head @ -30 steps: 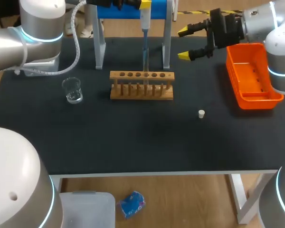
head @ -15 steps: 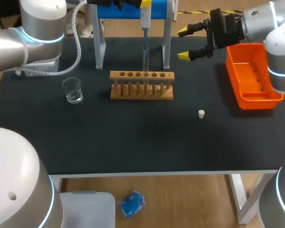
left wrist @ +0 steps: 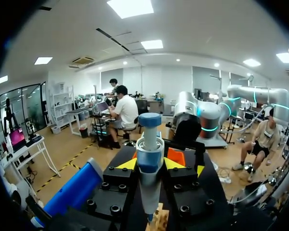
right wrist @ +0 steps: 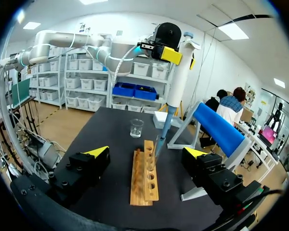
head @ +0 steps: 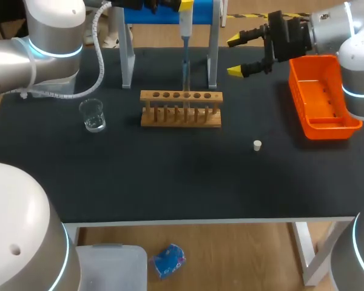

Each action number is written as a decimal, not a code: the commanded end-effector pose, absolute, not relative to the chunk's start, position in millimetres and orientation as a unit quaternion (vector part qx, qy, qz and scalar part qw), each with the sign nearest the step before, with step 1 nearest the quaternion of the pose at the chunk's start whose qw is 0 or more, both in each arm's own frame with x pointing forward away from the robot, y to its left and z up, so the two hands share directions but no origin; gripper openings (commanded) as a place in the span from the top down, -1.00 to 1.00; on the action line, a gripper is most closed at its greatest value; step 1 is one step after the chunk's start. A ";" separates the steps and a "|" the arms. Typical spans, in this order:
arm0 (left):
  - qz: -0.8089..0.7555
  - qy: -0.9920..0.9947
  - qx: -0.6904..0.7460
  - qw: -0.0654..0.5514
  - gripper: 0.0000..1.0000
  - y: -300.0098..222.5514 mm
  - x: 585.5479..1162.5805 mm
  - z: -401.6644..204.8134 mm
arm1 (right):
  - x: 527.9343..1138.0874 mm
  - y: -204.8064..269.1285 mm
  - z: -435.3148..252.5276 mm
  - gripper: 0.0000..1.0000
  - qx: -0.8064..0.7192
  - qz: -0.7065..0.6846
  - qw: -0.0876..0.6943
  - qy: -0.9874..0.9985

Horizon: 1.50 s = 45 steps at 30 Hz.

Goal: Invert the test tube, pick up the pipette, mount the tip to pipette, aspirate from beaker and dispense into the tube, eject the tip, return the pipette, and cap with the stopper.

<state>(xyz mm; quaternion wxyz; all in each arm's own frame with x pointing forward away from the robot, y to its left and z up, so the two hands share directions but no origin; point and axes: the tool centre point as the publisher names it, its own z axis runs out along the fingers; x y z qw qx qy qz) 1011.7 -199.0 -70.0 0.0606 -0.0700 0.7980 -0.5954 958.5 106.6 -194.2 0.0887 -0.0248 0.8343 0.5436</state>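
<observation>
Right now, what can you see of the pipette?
The pipette is white with a blue top, plastic-looking, and carries a slim translucent tip. It hangs upright, clamped between the left gripper's yellow fingers. Its tip points down into a glass tube standing in the wooden rack. Whether the tip touches the tube cannot be seen.

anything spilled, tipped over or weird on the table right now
Nothing stands out. The rack sits square, the beaker is upright with no puddle around it, and the pipette hangs straight over the rack in the left gripper. The stopper lies loose, apart from the rack, simply not used yet.
</observation>
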 end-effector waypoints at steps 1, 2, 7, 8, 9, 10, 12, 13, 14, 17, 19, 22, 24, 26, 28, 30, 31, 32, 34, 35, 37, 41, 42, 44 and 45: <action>-0.593 0.799 -0.074 0.061 1.00 -198.5 1009.4 -69.5 | 958.3 106.2 -194.4 -1.00 -0.025 0.543 0.089 0.834; -0.593 0.800 -0.074 0.061 1.00 -198.5 1009.4 -69.5 | 958.3 106.2 -194.4 -1.00 -0.025 0.543 0.089 0.834; -0.593 0.800 -0.074 0.061 1.00 -198.5 1009.4 -69.5 | 958.3 106.2 -194.4 -1.00 -0.025 0.543 0.089 0.834; -0.593 0.800 -0.074 0.061 1.00 -198.5 1009.4 -69.5 | 958.3 106.2 -194.4 -1.00 -0.025 0.543 0.089 0.834; -0.593 0.800 -0.074 0.061 1.00 -198.5 1009.4 -69.5 | 958.3 106.2 -194.4 -1.00 -0.025 0.543 0.089 0.834; -0.593 0.800 -0.074 0.061 1.00 -198.5 1009.4 -69.5 | 958.3 106.2 -194.4 -1.00 -0.025 0.543 0.089 0.834; -0.593 0.800 -0.074 0.061 1.00 -198.5 1009.4 -69.5 | 958.3 106.2 -194.4 -1.00 -0.025 0.543 0.089 0.834; -0.593 0.800 -0.074 0.061 1.00 -198.5 1009.4 -69.5 | 958.3 106.2 -194.4 -1.00 -0.025 0.543 0.089 0.834; -0.593 0.800 -0.074 0.061 1.00 -198.5 1009.4 -69.5 | 958.3 106.2 -194.4 -1.00 -0.025 0.543 0.089 0.834; -0.593 0.800 -0.074 0.061 1.00 -198.5 1009.4 -69.5 | 958.3 106.2 -194.4 -1.00 -0.025 0.543 0.089 0.834; -0.593 0.800 -0.074 0.061 1.00 -198.5 1009.4 -69.5 | 958.3 106.2 -194.4 -1.00 -0.025 0.543 0.089 0.834; -0.593 0.800 -0.074 0.061 1.00 -198.5 1009.4 -69.5 | 958.3 106.2 -194.4 -1.00 -0.025 0.543 0.089 0.834; -0.593 0.800 -0.074 0.061 1.00 -198.5 1009.4 -69.5 | 958.3 106.2 -194.4 -1.00 -0.025 0.543 0.089 0.834; -0.593 0.800 -0.074 0.061 1.00 -198.5 1009.4 -69.5 | 958.3 106.2 -194.4 -1.00 -0.025 0.543 0.089 0.834; -0.593 0.800 -0.074 0.061 1.00 -198.5 1009.4 -69.5 | 958.3 106.2 -194.4 -1.00 -0.025 0.543 0.089 0.834; -0.593 0.800 -0.074 0.061 1.00 -198.5 1009.4 -69.5 | 958.3 106.2 -194.4 -1.00 -0.025 0.543 0.089 0.834; -0.593 0.800 -0.074 0.061 1.00 -198.5 1009.4 -69.5 | 958.3 106.2 -194.4 -1.00 -0.025 0.543 0.089 0.834; -0.593 0.800 -0.074 0.061 1.00 -198.5 1009.4 -69.5 | 958.3 106.2 -194.4 -1.00 -0.025 0.543 0.089 0.834; -0.593 0.800 -0.074 0.061 1.00 -198.5 1009.4 -69.5 | 958.3 106.2 -194.4 -1.00 -0.025 0.543 0.089 0.834; -0.593 0.800 -0.074 0.061 1.00 -198.5 1009.4 -69.5 | 958.3 106.2 -194.4 -1.00 -0.025 0.543 0.089 0.834; -0.593 0.800 -0.074 0.061 1.00 -198.5 1009.4 -69.5 | 958.3 106.2 -194.4 -1.00 -0.025 0.543 0.089 0.834; -0.593 0.800 -0.074 0.061 1.00 -198.5 1009.4 -69.5 | 959.6 93.8 -166.2 -1.00 -0.037 0.536 0.097 0.838; -0.593 0.800 -0.074 0.061 1.00 -198.5 1009.4 -69.5 | 959.8 90.0 -155.6 -1.00 -0.042 0.530 0.100 0.841; -0.593 0.800 -0.074 0.061 1.00 -198.5 1009.4 -69.5 | 960.6 84.4 -133.4 -1.00 -0.046 0.518 0.103 0.848; -0.593 0.800 -0.074 0.061 1.00 -198.5 1009.4 -69.5 | 960.7 82.5 -122.0 -1.00 -0.054 0.514 0.104 0.850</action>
